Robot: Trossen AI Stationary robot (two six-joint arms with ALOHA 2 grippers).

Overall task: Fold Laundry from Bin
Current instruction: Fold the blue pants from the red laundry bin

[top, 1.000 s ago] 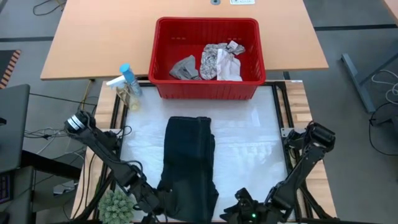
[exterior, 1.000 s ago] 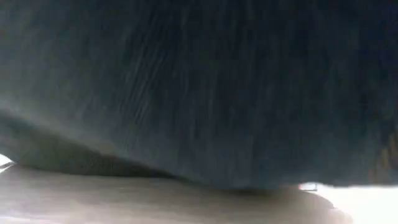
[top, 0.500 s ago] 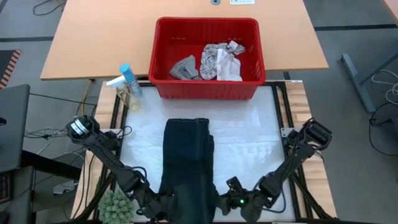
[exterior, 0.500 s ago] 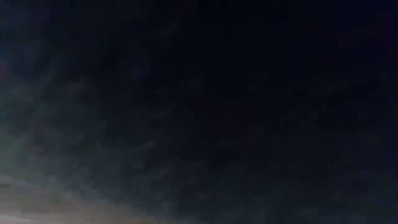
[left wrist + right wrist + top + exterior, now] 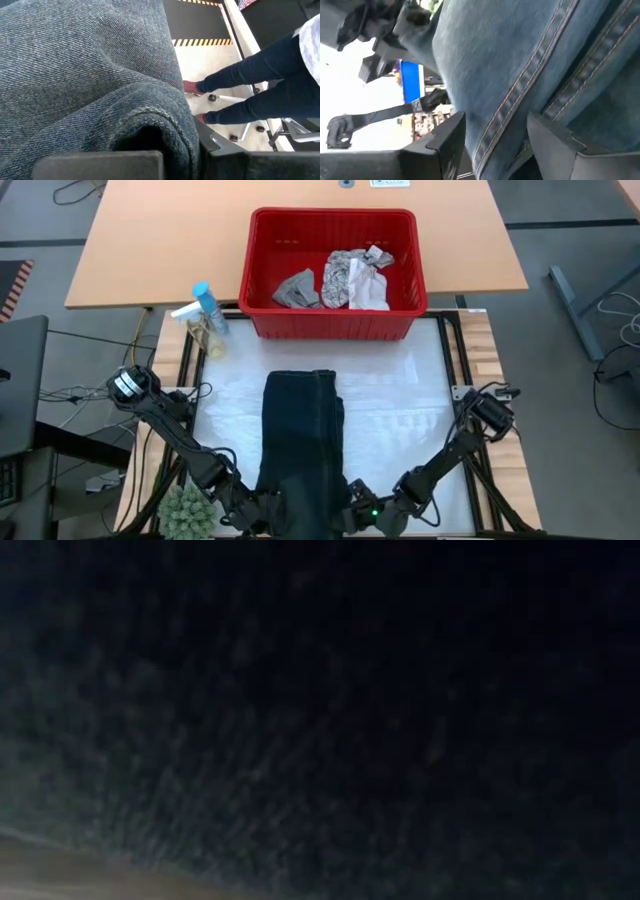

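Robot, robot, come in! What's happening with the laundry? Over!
Left gripper, right gripper at the long dark denim garment's near end. Patterned cloths wait in red slotted bin. Nothing blocking.

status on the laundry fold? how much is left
Done: the dark garment is out of the red bin and lies as a long strip on the white mat. In hand: left hand and right hand both sit at its near end, cloth between their fingers. Left: a grey cloth, a patterned cloth and a white cloth remain in the bin.
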